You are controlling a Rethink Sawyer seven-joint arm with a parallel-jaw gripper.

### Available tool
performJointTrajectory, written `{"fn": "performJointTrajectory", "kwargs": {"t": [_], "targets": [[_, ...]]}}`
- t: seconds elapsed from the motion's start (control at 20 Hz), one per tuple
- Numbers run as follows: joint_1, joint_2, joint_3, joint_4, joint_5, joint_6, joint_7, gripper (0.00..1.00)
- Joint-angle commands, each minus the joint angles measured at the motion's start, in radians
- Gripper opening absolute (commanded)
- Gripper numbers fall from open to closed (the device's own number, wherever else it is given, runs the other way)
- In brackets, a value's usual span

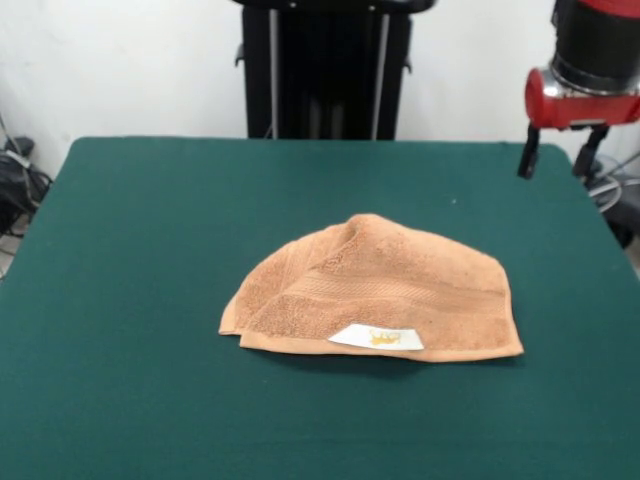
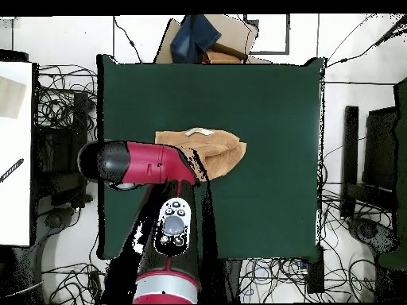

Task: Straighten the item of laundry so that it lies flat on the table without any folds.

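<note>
The orange-tan towel (image 1: 375,290) lies folded over in a humped shape right of the middle of the dark green table (image 1: 150,250). A woven band runs across it, and its white label with a yellow mark (image 1: 377,338) shows at the near edge. My gripper (image 1: 558,158) hangs open and empty above the table's far right corner, well away from the towel. In the overhead view the red arm (image 2: 147,163) covers part of the towel (image 2: 219,151), and the gripper's fingers are hidden under the wrist at the left edge of the table (image 2: 270,103).
The black pedestal (image 1: 325,70) stands behind the table's far edge. Cables (image 1: 15,190) lie on the floor at the left. In the overhead view a cardboard box with a blue cloth (image 2: 208,36) sits beyond the table's top edge, and cables (image 2: 60,111) ring the table.
</note>
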Motion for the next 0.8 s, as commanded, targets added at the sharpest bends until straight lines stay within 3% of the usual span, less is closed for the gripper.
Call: {"fn": "performJointTrajectory", "kwargs": {"t": [0.05,0.8], "targets": [[0.019,0.055,-0.029,0.037,0.016,-0.066,0.301,1.00],[0.091,0.126,-0.081,-0.124,0.045,0.071,0.364,1.00]]}}
